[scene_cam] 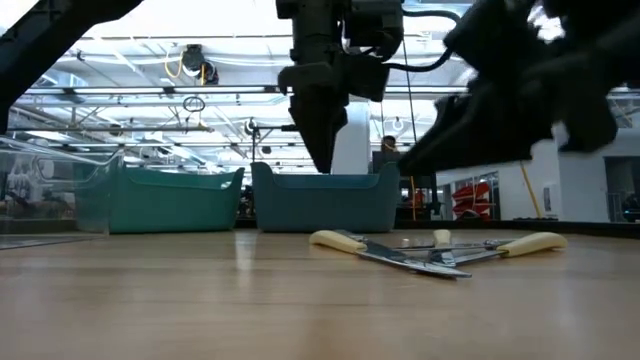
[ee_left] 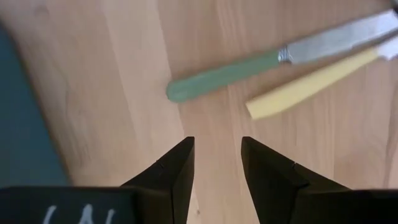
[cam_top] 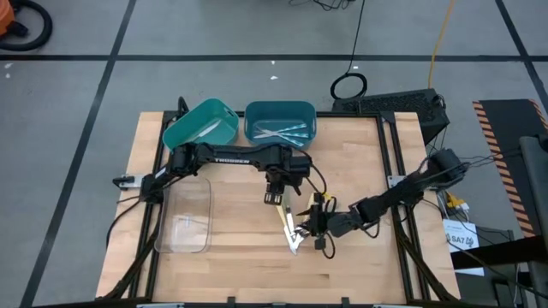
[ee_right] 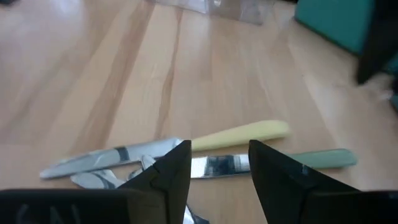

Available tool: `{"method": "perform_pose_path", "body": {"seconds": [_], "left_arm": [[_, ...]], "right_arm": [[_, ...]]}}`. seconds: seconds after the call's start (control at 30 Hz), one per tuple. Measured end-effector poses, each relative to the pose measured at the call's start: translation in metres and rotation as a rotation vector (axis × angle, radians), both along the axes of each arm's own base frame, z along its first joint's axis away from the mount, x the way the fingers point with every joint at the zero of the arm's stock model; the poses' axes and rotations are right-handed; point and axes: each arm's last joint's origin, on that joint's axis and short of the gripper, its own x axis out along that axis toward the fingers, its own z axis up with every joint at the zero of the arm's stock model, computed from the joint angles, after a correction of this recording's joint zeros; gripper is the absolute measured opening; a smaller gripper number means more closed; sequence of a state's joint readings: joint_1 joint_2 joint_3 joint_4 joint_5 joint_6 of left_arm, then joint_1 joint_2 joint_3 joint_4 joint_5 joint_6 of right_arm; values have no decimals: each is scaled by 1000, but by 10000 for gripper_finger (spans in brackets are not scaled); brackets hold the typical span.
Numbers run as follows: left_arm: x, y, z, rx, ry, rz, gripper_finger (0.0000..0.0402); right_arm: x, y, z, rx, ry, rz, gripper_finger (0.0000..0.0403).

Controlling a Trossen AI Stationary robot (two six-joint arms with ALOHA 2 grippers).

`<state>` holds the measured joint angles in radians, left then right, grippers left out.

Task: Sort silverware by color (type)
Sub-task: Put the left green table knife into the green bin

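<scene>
Yellow-handled knife [ee_left: 311,84] and green-handled knife [ee_left: 227,78] lie crossed just beside the right gripper [ee_right: 214,165] (narrowly parted, empty). The left gripper [ee_left: 214,162], likewise empty, hovers near them; next probably a pick-up.

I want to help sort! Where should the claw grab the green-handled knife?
Probably by the green handle: it is thicker than the flat blade and its rounded end lies free on the table. The left claw, open just short of it, could come down from above, fingers straddling the handle, clear of the yellow handle alongside.
</scene>
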<state>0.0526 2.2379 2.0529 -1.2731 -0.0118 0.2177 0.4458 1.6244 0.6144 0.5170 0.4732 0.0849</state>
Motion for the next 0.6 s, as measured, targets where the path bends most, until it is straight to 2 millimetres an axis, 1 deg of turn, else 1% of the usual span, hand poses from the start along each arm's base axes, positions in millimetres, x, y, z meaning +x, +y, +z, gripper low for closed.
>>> {"method": "perform_pose_path", "body": {"seconds": [0.17,0.27,0.47,0.6], "left_arm": [[3,10,0,-10,-39,22,140],[5,10,-2,-8,-54,15,140],[6,2,-3,-11,-60,4,140],[7,-1,-3,-11,-69,-4,140]], "right_arm": [[8,1,-25,-2,14,-10,153],[12,0,-37,-2,14,-18,153],[20,-7,-46,25,-46,-48,153],[22,-13,-55,13,-21,-67,153]]}}
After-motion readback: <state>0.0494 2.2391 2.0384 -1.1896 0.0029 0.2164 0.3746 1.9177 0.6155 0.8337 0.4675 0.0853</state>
